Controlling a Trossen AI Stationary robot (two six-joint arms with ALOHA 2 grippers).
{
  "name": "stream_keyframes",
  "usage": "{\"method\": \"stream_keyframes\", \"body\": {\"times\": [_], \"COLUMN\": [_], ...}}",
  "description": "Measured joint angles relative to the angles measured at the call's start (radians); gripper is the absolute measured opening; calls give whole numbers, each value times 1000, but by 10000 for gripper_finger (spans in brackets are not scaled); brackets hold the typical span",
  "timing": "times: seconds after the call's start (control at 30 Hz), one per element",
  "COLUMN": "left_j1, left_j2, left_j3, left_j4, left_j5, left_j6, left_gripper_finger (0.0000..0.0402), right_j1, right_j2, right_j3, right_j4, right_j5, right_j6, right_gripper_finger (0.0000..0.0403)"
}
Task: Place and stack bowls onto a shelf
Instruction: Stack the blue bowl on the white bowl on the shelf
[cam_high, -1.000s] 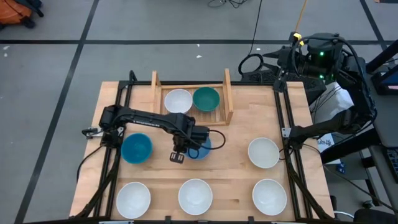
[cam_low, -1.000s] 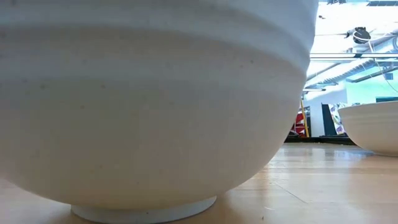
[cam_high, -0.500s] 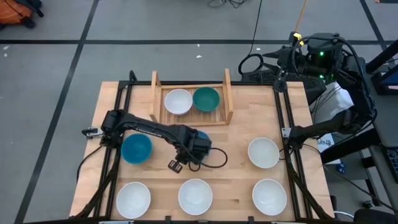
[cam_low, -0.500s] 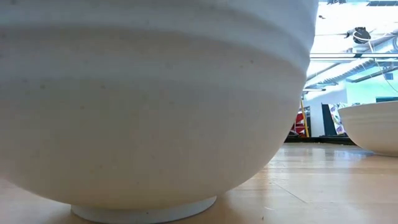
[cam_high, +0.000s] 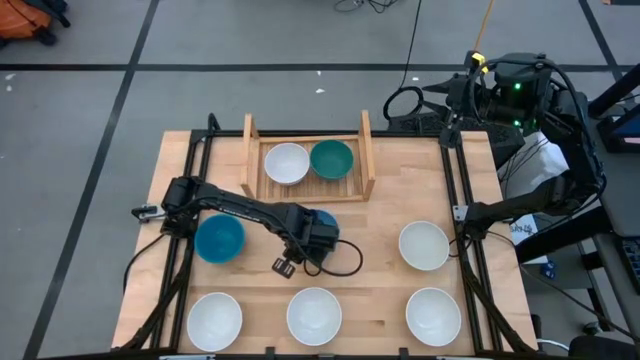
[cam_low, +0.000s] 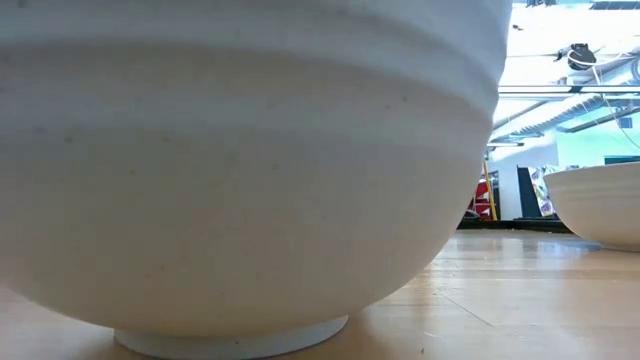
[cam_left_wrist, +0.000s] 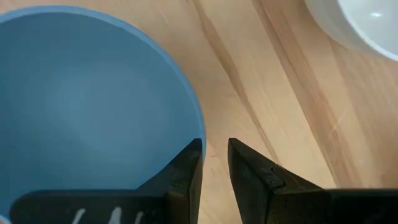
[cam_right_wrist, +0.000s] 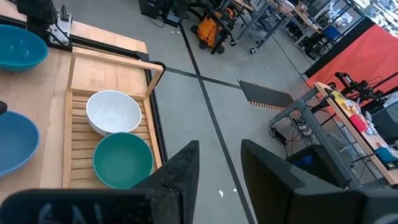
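In the high view, the shelf (cam_high: 366, 150) at the table's far middle holds a white bowl (cam_high: 287, 162) and the dark green bowl (cam_high: 331, 158) side by side. One blue bowl (cam_high: 220, 238) sits on the table at the left. My left gripper (cam_high: 312, 243) hangs over a second blue bowl (cam_high: 323, 221) at mid table. In the left wrist view its fingers are narrowly open (cam_left_wrist: 215, 163) at that blue bowl's rim (cam_left_wrist: 198, 121), one over the inside and one outside. My right gripper (cam_right_wrist: 217, 163) is open and waits beyond the table's far right corner. My left gripper comes at the blue bowl's rim (cam_left_wrist: 200, 134) from above, pointing down. The rim runs under one finger (cam_left_wrist: 189, 171) and wood shows in the gap. I cannot tell whether the fingers touch the bowl. The bowl sits on the table.
Several white bowls stand on the table: one at the right (cam_high: 424, 245) and three along the near edge (cam_high: 215, 320) (cam_high: 314, 315) (cam_high: 433, 315). The low view is mostly filled by one near white bowl (cam_low: 240, 170), with another white bowl (cam_low: 600, 205) at its right.
My left gripper has moved a little toward the table's near edge, and its wrist now covers more of the mid-table blue bowl. The bowls have stayed where they were.
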Motion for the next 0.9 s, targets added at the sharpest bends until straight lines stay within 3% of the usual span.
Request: {"method": "stream_keyframes", "body": {"times": [0.17,0.4,0.53,0.77,0.9], "left_j1": [0,-1,0,0,-4], "left_j2": [-2,-2,-1,-6,-10], "left_j3": [-26,-140,-144,-57,36], "left_j4": [19,130,131,21,-19], "left_j5": [33,-5,-28,47,9], "left_j6": [-21,-40,-65,-121,-117], "left_gripper_finger": [81,81,81,81,81], "right_j1": [0,0,0,0,0], "right_j2": [0,0,0,0,0], "right_j3": [0,0,0,0,0], "right_j4": [0,0,0,0,0], "right_j5": [0,0,0,0,0], "right_j6": [0,0,-7,-7,-7], "right_gripper_finger": [114,114,114,114,114]}}
